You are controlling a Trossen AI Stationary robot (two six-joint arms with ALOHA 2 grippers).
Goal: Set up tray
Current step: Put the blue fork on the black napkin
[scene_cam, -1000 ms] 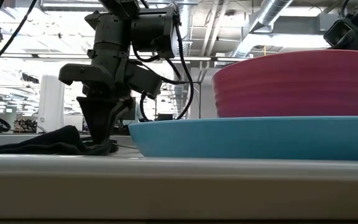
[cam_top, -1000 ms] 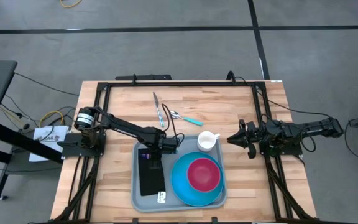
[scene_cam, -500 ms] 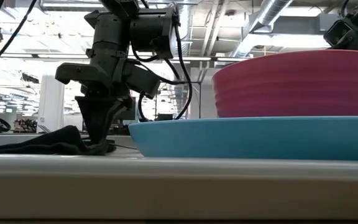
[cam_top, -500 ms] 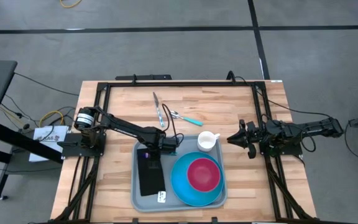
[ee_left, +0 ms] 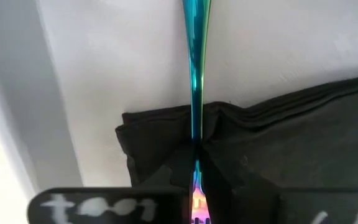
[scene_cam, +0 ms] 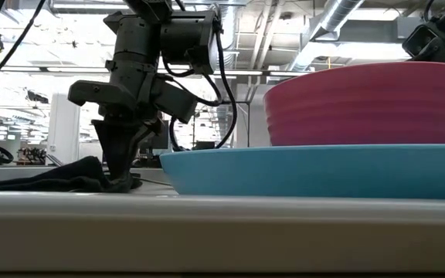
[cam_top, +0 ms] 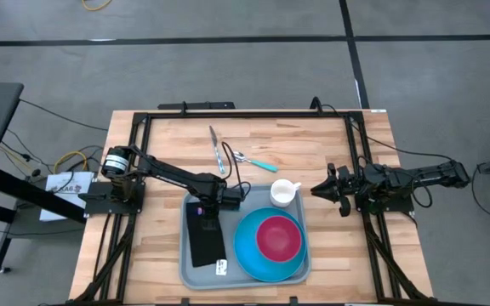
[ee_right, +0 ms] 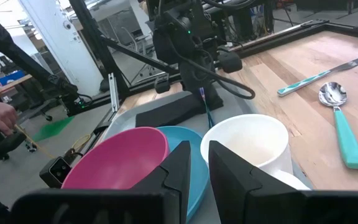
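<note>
Light wood table (cam_top: 160,246) with a black frame around its edges. Lying directly on it: grey-blue tray (cam_top: 187,270) at the near middle, long side running left to right; a knife (cam_top: 214,144) with a teal handle and a spoon (cam_top: 253,161) with a teal handle, both on the bare wood just beyond the tray's far edge, close together, the knife to the left. Both arm bases are clamped at the table's left and right edges. Wood to the left and right of the tray shows nothing else.
</note>
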